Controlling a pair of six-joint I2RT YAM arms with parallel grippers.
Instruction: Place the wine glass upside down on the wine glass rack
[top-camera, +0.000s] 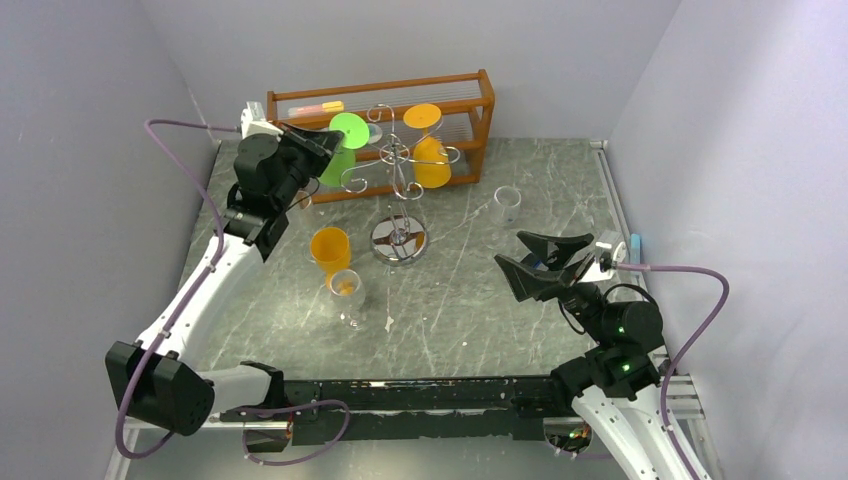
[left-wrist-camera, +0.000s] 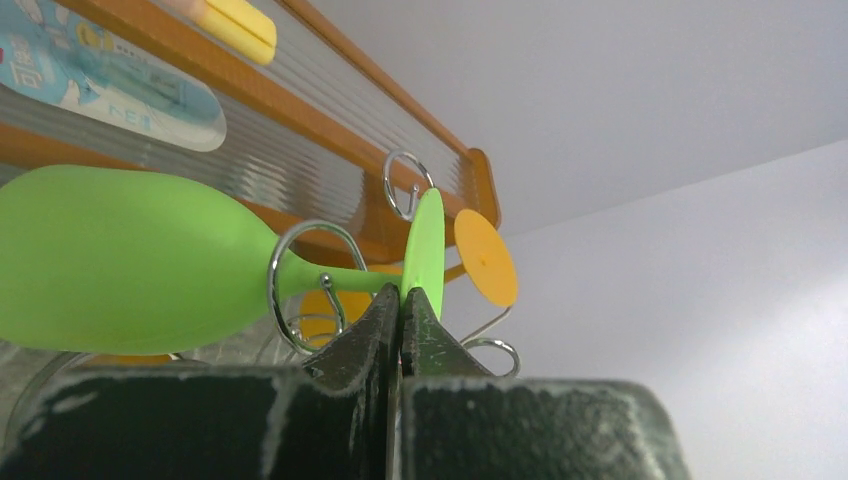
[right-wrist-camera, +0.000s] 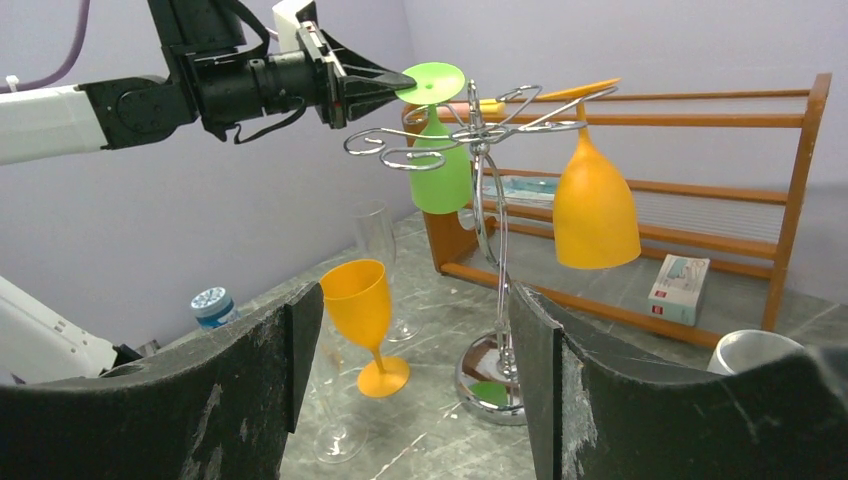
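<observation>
Where the wine glass rack (top-camera: 399, 165) stands near the middle of the table (top-camera: 450, 330), the green wine glass (right-wrist-camera: 440, 170) hangs upside down at about 10 o'clock from the central pole. Its stem is threaded through one of the curled wire arms, with the bowl below the wire and the flat foot above it. The left gripper (right-wrist-camera: 400, 80) reaches in from 9 o'clock, its jaws closed tight on the edge of that foot disc. The left wrist view shows the two black fingertips pressed against either face of the thin green rim. The foot sits slightly tilted, and whether it rests on the wire cannot be told. At about 2 o'clock from the pole an orange glass (right-wrist-camera: 595, 205) hangs inverted from another arm, well apart from the green one. An orange goblet (top-camera: 330, 248) stands upright on the table at 9 o'clock from the rack's shiny round base, and a clear glass (top-camera: 345, 285) stands just beside it at its 6 o'clock. A clear cup (top-camera: 507, 197) sits at about 2 o'clock from the base. The wooden shelf (top-camera: 480, 100) runs along the back wall at 12 o'clock. The right gripper (top-camera: 540, 262) hovers at 4 o'clock from the rack, its jaws spread wide with nothing between them.
</observation>
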